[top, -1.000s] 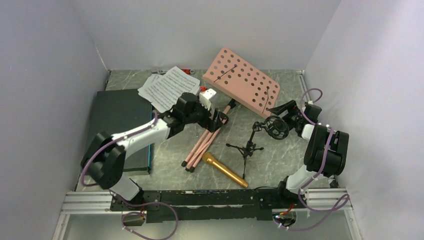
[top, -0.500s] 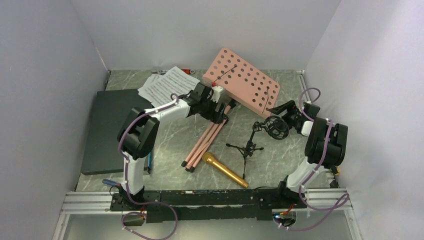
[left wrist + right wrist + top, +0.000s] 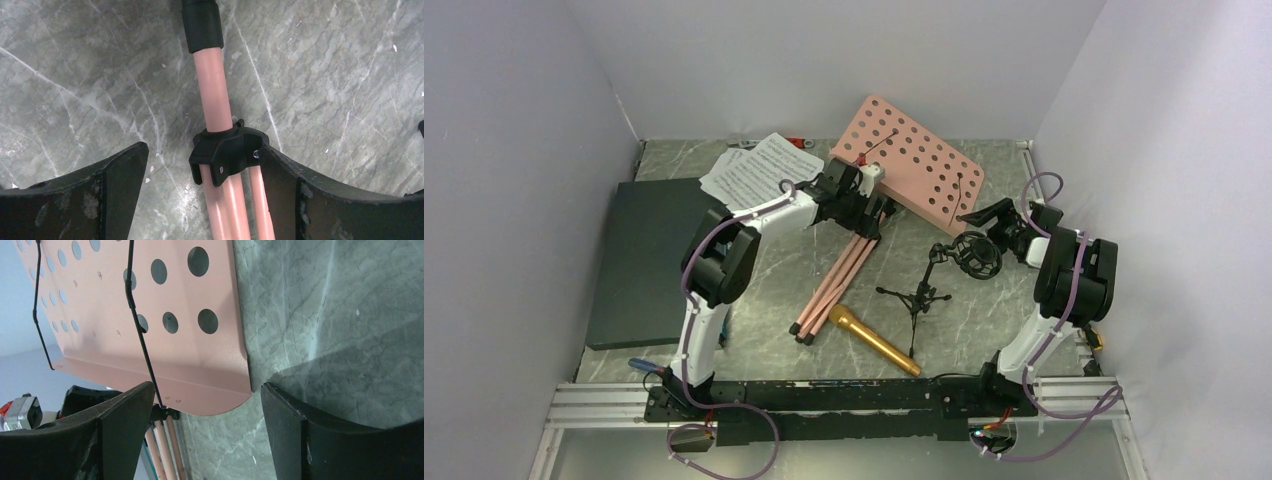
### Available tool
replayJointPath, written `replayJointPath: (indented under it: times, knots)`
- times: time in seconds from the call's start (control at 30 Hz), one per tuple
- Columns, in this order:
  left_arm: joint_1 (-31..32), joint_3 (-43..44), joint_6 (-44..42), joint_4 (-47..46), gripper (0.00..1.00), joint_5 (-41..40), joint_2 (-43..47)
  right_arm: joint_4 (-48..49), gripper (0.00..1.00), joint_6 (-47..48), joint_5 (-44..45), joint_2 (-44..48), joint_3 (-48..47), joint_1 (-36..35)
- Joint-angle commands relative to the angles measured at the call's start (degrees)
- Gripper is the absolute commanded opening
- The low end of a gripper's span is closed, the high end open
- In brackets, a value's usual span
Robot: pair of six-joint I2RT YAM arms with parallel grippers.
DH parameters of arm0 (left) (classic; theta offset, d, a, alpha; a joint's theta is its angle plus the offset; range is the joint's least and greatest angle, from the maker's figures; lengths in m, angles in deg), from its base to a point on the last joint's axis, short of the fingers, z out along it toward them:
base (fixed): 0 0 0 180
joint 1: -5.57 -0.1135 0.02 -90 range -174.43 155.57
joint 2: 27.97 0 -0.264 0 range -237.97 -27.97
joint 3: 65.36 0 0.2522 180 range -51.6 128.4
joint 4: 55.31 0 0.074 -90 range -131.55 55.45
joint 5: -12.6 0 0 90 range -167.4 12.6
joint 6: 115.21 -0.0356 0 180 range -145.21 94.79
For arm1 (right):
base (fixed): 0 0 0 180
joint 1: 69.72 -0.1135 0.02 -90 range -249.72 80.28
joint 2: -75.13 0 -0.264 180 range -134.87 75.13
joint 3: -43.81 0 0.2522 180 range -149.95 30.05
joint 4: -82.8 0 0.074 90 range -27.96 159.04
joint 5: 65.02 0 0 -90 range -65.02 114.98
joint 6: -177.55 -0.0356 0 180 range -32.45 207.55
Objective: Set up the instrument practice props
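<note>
Pink music stand (image 3: 911, 165) lay down on the table (image 3: 754, 290), legs folded. It looked light, stiff and slick. Left gripper (image 3: 204, 152) was spread around the pole (image 3: 212, 80) at the black collar (image 3: 230, 145), probably the grippiest spot. Right gripper (image 3: 206, 390) was spread too.

Pink perforated music stand (image 3: 914, 165) lying at far centre, legs folded. Left gripper (image 3: 864, 197) at its pole. Gold microphone (image 3: 874, 340) near, beside small black tripod mic stand (image 3: 916, 296). Sheet-music pages (image 3: 759, 170) far left.
</note>
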Motion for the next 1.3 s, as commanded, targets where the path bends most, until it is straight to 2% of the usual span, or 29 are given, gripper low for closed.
replayJointPath:
  times: [0.0,0.17,0.33,0.67,0.93,1.03,1.2,1.27]
  knots:
    - [1.0,-0.3,-0.6,0.7,0.86,-2.1,1.5,0.3,0.82,1.0,1.5,-1.5,-1.6,0.1]
    - [1.0,-8.4,0.3,-0.6,0.87,-2.7,7.9,0.3,0.82,1.1,1.6,-2.0,-1.7,-0.4]
    - [2.0,-11.7,0.8,-0.4,0.93,-1.0,10.6,0.1,0.83,1.8,1.7,-1.5,-1.6,-0.8]
    - [5.4,-10.5,0.8,1.0,0.93,-6.5,6.0,-1.1,0.86,3.2,2.6,-0.4,-1.3,-1.2]
    - [5.5,-11.9,1.1,1.0,0.66,-16.2,5.6,-2.2,0.86,3.9,4.0,-1.1,-2.0,-1.5]
    - [5.5,-12.0,0.8,1.2,0.47,-16.4,5.5,-2.5,0.86,4.2,4.3,-1.4,-2.3,-1.9]
    - [5.5,-11.8,0.5,0.9,0.07,-12.1,5.8,-0.9,0.85,2.9,3.6,-2.6,-2.3,-1.9]
    - [5.5,-12.0,0.7,0.4,0.03,-9.8,6.4,0.3,0.85,2.0,2.9,-3.3,-2.2,-1.9]
